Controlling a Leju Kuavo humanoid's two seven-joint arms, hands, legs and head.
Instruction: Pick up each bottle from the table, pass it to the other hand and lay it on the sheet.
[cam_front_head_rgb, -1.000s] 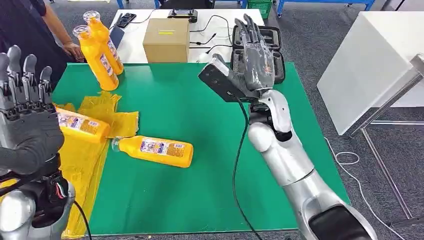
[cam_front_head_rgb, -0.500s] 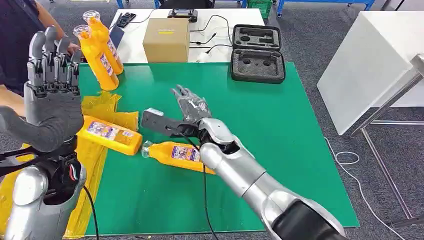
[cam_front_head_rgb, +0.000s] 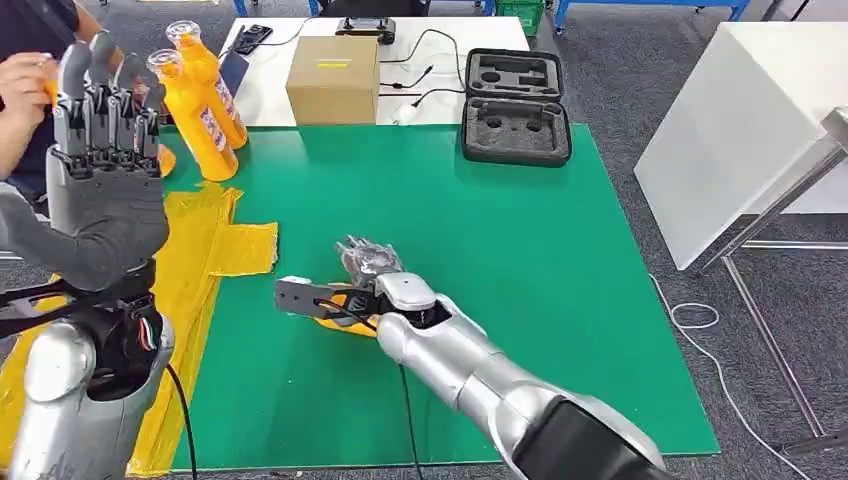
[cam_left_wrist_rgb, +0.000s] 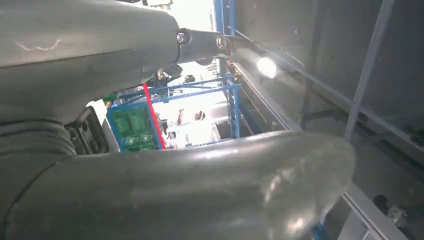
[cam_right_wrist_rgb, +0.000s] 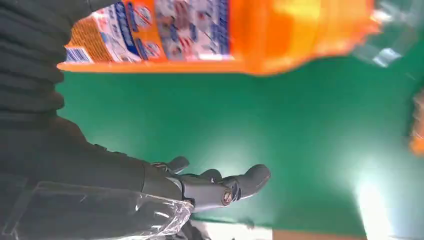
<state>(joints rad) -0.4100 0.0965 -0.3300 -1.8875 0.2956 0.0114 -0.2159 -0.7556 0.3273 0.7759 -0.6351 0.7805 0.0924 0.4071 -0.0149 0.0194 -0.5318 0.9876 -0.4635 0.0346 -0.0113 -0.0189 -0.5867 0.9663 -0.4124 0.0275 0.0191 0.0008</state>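
The lying bottle (cam_front_head_rgb: 345, 305) was mostly hidden in the head view: the right hand (cam_front_head_rgb: 368, 268) and its wrist covered it, so that only an orange strip showed at the near left of the hand on the green surface (cam_front_head_rgb: 560, 300). Whether the fingers were clamped on it could not be told. In the right wrist view (cam_right_wrist_rgb: 165, 192) the fingers (cam_right_wrist_rgb: 250, 181) stretched out above the green with nothing between them, and the bottle (cam_right_wrist_rgb: 225, 35) lay just beside the hand; it was blurred, orange, with a white and blue printed label and a clear cap end.

The left hand (cam_front_head_rgb: 105, 190) stood raised at the left, fingers straight, upright and close together, holding nothing. It hid part of the yellow sheet (cam_front_head_rgb: 215, 245), which lay crumpled along the left edge of the surface. The left wrist view was too close to make out the whole hand.

Two upright orange bottles (cam_front_head_rgb: 200, 110) stood at the far left corner of the surface. A person's hand (cam_front_head_rgb: 25, 85) was cut off at the far left edge.

Beyond, a cardboard box (cam_front_head_rgb: 333, 80) and an open black foam case (cam_front_head_rgb: 515, 105) rested.
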